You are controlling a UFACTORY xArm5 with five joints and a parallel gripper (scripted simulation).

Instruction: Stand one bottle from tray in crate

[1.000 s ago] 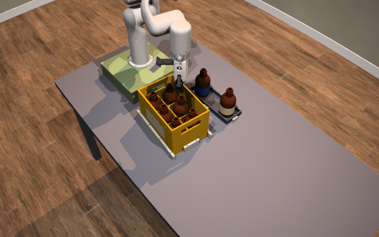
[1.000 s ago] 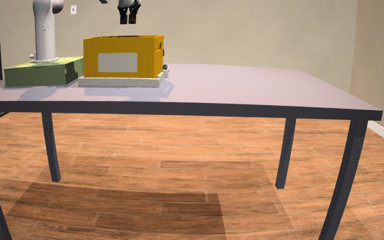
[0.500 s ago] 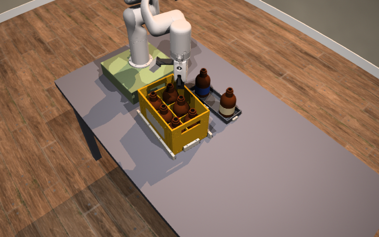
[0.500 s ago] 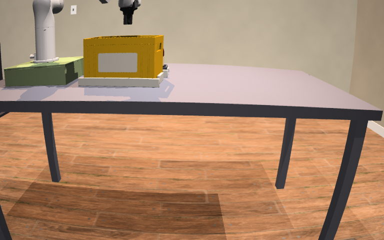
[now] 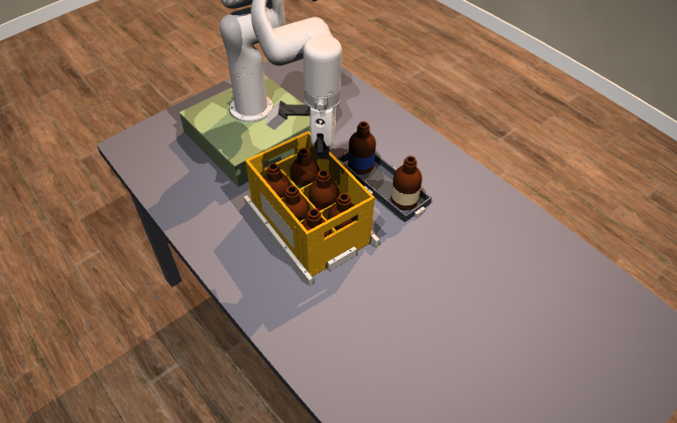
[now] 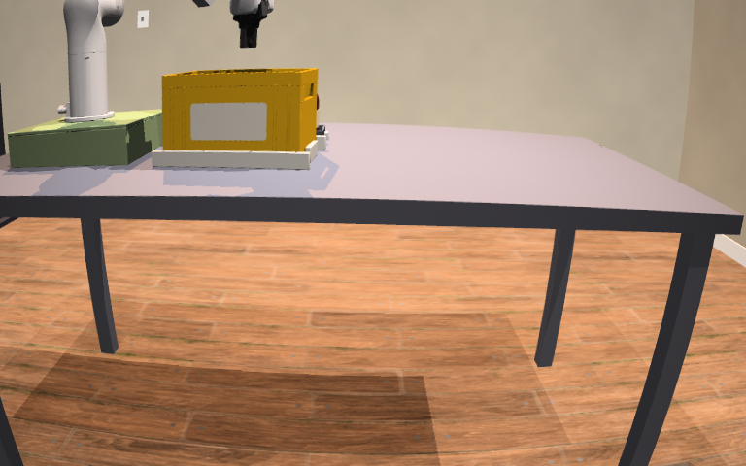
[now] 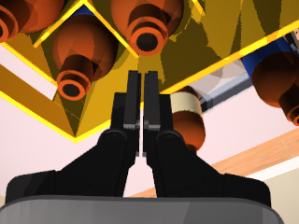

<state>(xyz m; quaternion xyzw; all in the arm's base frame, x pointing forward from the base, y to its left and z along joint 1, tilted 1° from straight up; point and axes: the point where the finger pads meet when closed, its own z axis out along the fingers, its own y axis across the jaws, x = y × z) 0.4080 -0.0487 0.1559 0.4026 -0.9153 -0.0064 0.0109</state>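
The yellow crate (image 5: 339,249) (image 6: 286,120) (image 7: 107,89) sits level on the desk (image 5: 474,299) (image 6: 440,164) (image 7: 33,151), with pale strips low along its sides. Thin yellow dividers split its inside, and six brown bottles stand upright in it, one to a cell, in two rows of three. In the row nearer the tray, the end bottle by the green block (image 5: 204,132) (image 6: 68,149) is the base-side bottle (image 5: 303,169); next comes the middle bottle (image 5: 323,191) (image 7: 147,21), then the outer bottle (image 5: 343,209) (image 7: 86,49). The other row holds three more, their necks below the rim. The task's bottle is among these six, but which one it is cannot be told. Beside the crate, well apart from the claw, the shallow black tray (image 5: 386,202) (image 6: 321,130) (image 7: 229,95) lies level on the desk. It carries two upright bottles: the blue-labelled bottle (image 5: 362,149) (image 7: 276,81) toward the green block, and the cream-labelled bottle (image 5: 406,184) (image 7: 188,114) at the opposite end, with a gap between them. The claw (image 5: 322,153) (image 6: 249,46) (image 7: 142,89) hangs above the crate, touching neither it nor any bottle, its fingers clenched together on nothing.
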